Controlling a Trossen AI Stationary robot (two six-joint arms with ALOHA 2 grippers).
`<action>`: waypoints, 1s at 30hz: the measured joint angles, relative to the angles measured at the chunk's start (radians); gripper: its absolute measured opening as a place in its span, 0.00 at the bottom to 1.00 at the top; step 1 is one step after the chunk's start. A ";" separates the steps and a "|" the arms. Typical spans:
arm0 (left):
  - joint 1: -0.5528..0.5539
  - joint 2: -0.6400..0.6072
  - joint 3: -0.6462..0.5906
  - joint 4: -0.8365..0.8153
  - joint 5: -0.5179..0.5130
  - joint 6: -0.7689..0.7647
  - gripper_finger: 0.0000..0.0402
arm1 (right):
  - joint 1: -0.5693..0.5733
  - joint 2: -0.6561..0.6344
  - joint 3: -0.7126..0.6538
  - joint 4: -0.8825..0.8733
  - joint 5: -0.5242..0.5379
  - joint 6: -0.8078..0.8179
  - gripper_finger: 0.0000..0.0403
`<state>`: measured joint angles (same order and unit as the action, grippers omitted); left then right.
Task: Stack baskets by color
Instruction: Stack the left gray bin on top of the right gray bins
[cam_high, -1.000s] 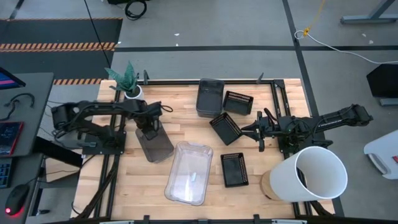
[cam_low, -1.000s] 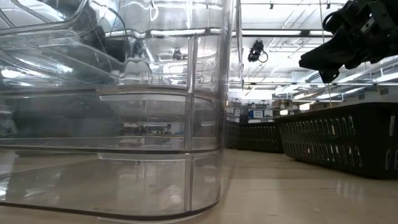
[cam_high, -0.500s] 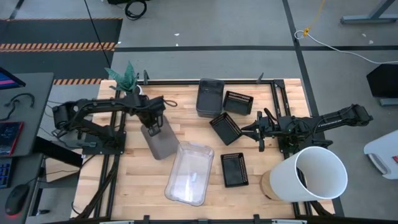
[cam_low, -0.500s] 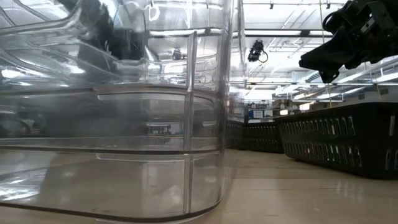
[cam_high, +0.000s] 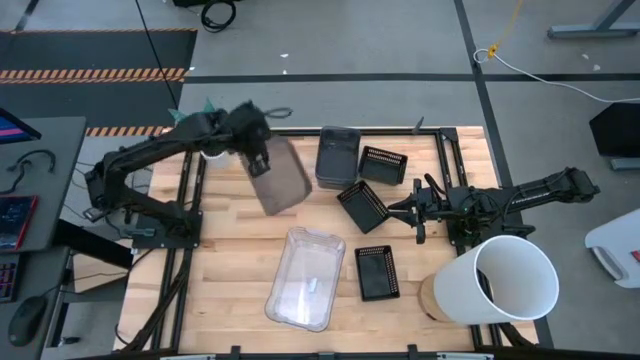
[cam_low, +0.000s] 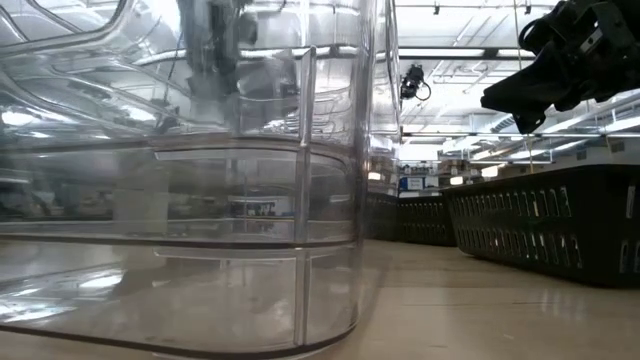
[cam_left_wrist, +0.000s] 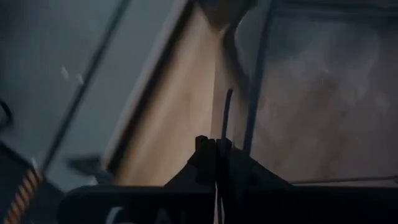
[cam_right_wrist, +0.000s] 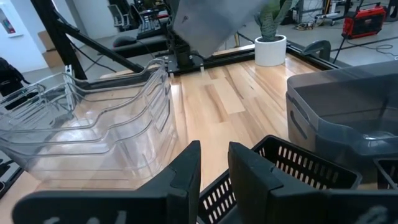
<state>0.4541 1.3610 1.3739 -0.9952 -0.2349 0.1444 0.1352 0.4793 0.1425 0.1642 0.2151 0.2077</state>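
A smoky grey basket (cam_high: 279, 176) is up in the air, tilted, over the far left part of the table (cam_high: 240, 280), just left of a second grey basket (cam_high: 337, 157) that sits flat at the far edge. The left hand (cam_high: 259, 160) has its fingers pinched tight on the raised basket's rim, and in the left wrist view the thin wall (cam_left_wrist: 311, 93) runs straight up from the closed fingertips. From the right wrist view the lifted basket (cam_right_wrist: 214, 18) hangs above the far side of the wood, near the white plant pot (cam_right_wrist: 271, 48).

Down on the table, the big clear basket (cam_high: 300, 277) lies near the middle front, empty-looking, and it fills most of the low view (cam_low: 180, 180). Three black slatted baskets are spread to its right: one (cam_high: 384, 165) beside the resting grey basket, one (cam_high: 363, 205) tilted at an angle in the middle, one (cam_high: 377, 272) nearer the front.

The right hand (cam_high: 392, 210) sits just beside that middle black basket, its fingers a narrow gap apart in the air, with no rim between them. The large white bucket (cam_high: 497, 280) stands upright at the front right corner.
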 joint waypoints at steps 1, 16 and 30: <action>0.002 0.010 0.028 0.025 -0.006 0.023 0.01 | 0.000 0.000 0.000 0.000 0.000 0.000 0.22; 0.000 0.248 0.135 0.609 -0.022 0.522 0.01 | 0.000 0.000 0.000 0.000 0.000 0.000 0.22; 0.015 0.527 0.472 0.429 -0.023 0.621 0.01 | 0.000 0.000 0.000 0.000 -0.001 0.000 0.22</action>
<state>0.4694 1.8877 1.8458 -0.5660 -0.2582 0.7650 0.1352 0.4793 0.1425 0.1639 0.2146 0.2073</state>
